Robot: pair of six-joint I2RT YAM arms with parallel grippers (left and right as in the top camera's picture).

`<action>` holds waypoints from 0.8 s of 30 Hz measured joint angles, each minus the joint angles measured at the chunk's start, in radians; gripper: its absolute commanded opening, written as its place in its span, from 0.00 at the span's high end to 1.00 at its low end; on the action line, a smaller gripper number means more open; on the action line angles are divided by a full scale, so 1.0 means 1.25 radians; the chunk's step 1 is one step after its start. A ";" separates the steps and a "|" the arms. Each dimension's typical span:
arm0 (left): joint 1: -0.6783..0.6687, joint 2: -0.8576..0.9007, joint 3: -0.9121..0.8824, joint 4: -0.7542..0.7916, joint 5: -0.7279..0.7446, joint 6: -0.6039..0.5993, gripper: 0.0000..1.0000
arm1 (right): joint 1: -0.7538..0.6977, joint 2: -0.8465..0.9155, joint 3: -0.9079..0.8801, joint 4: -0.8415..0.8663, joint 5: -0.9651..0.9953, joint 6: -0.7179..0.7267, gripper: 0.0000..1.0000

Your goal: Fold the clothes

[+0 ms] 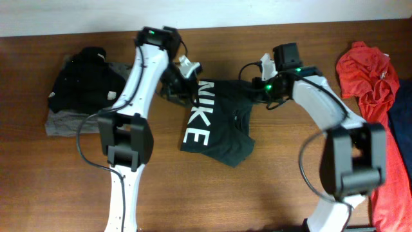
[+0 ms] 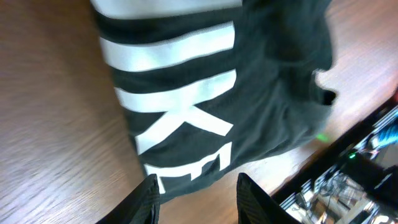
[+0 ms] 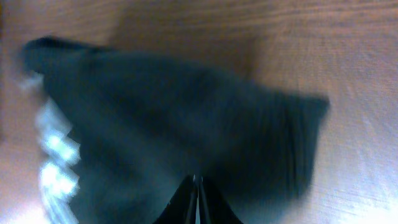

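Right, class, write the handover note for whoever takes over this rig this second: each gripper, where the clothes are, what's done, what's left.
Left gripper: open, empty, over the NIKE T-shirt's lettered edge.
Right gripper: shut at the T-shirt's dark fabric; blur hides whether cloth is pinched.
Clothes: T-shirt bunched mid-table; black garment on a grey garment at left; red garment at right.
Done: T-shirt partly gathered, not neatly folded.
Left: probably finish that fold, then the red garment.
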 measured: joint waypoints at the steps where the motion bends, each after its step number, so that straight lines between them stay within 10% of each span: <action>1: -0.017 0.000 -0.040 0.016 -0.010 0.005 0.60 | 0.000 0.048 0.000 0.041 -0.002 0.014 0.93; 11: -0.049 -0.013 -0.333 0.111 -0.033 0.015 0.69 | -0.035 0.139 0.012 0.200 0.069 0.068 0.92; 19: -0.030 -0.016 -0.304 0.014 -0.036 0.021 0.61 | -0.110 0.128 0.133 -0.084 -0.051 -0.038 0.73; 24: 0.017 -0.023 -0.135 -0.034 -0.029 0.031 0.37 | -0.109 0.039 0.157 -0.279 -0.121 -0.150 0.71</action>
